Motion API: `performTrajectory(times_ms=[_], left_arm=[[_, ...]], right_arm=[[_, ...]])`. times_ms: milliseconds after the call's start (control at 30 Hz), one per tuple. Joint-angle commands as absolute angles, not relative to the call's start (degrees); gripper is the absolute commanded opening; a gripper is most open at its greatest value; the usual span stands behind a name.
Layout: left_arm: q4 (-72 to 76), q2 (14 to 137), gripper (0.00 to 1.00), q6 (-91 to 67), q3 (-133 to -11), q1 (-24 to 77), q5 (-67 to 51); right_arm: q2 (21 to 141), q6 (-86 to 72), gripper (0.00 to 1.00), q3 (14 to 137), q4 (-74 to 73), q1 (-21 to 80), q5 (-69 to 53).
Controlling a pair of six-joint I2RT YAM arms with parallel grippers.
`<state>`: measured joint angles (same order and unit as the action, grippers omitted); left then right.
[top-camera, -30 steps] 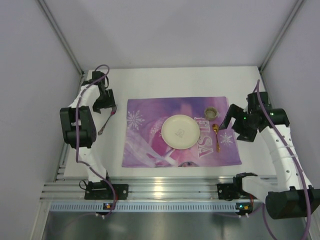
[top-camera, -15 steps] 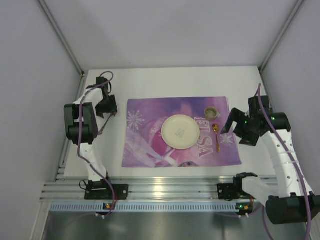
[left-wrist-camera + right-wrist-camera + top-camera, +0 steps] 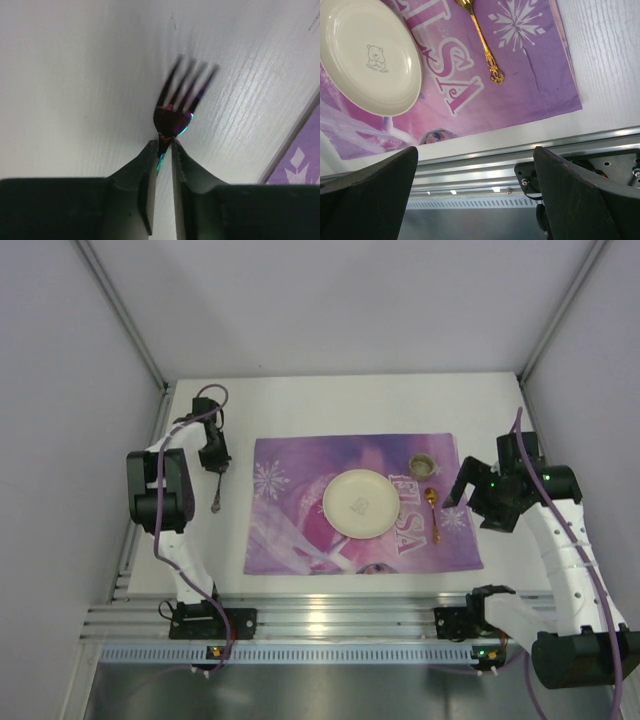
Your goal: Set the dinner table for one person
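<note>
On the white dinner table (image 3: 350,400), left of the purple placemat (image 3: 300,500), my left gripper (image 3: 213,462) is shut on a dark iridescent fork (image 3: 217,495). In the left wrist view my left gripper (image 3: 164,146) pinches the fork (image 3: 182,92) at its neck; the tines point away and look blurred. A cream plate (image 3: 360,503) sits mid-mat, with a gold spoon (image 3: 433,512) and a small cup (image 3: 423,463) to its right. My right gripper (image 3: 465,490) hovers open at the mat's right edge. The right wrist view shows the right gripper (image 3: 475,150) empty, near the plate (image 3: 367,55) and spoon (image 3: 485,45).
A ribbed aluminium rail (image 3: 330,620) runs along the near table edge and carries both arm bases; it also shows in the right wrist view as the rail (image 3: 520,155). Grey walls enclose the table on the left, back and right.
My left gripper has closed on the fork's neck, and the fork's handle has swung to point nearly straight toward the near edge. The right arm has shifted only slightly.
</note>
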<state>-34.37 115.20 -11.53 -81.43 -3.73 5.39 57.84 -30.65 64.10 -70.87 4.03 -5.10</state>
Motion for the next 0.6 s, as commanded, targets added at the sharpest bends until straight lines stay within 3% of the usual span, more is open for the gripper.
performTrajectory(times_ms=[0, 33, 167, 567], left_arm=[[-35.4, 119.9, 0.19, -11.2, -76.7, -4.8, 9.1], [-35.7, 120.0, 0.11, -11.2, -77.0, -4.8, 9.2], [-37.1, 120.5, 0.0, -11.2, -79.3, -4.8, 8.6], [-43.3, 109.1, 0.0, -12.4, -83.4, -3.8, 5.7]], right_arm=[[56.3, -31.1, 1.0, 63.3, -71.1, 4.8, -4.3], [56.3, -30.9, 1.0, 63.1, -71.0, 4.7, -4.3], [56.3, -30.8, 1.0, 62.9, -70.9, 4.7, -4.3], [55.2, -30.6, 1.0, 62.1, -69.7, 4.7, -6.1]])
